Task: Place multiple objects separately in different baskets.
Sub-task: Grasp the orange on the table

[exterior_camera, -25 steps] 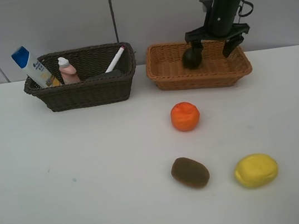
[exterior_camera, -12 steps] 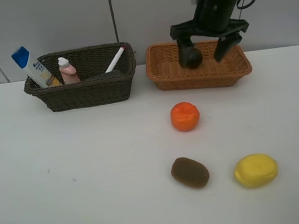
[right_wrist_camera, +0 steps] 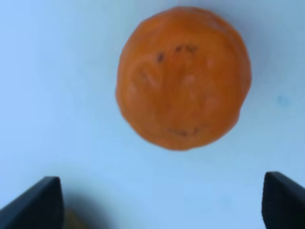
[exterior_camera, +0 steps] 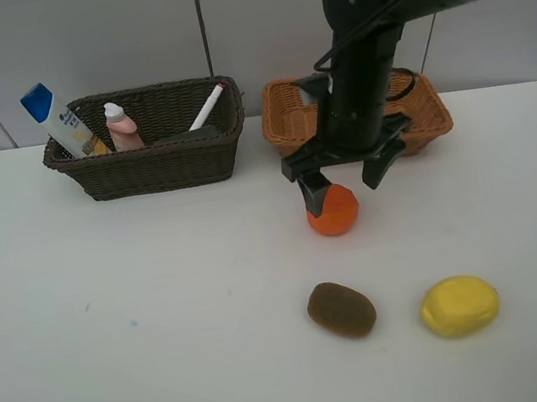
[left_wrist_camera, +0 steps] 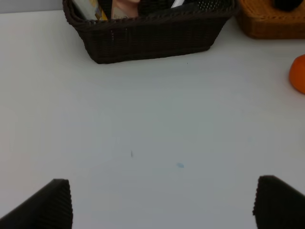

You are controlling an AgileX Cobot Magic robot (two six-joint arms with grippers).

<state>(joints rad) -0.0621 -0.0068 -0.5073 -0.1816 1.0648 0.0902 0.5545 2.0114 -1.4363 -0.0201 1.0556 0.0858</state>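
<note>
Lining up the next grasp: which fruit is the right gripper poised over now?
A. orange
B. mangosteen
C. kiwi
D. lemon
A: the right wrist view shows the orange centred just ahead of the right gripper, whose jaws are spread and hold nothing.

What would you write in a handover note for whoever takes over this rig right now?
Left pincer: open, empty, over bare table.
Right pincer: open, empty, just above the orange, not closed on it.
Done: shampoo bottle, pink bottle and marker in the dark basket; a dark fruit in the tan basket.
Left: orange, kiwi and lemon lie on the table, probably bound for the tan basket, orange first.
</note>
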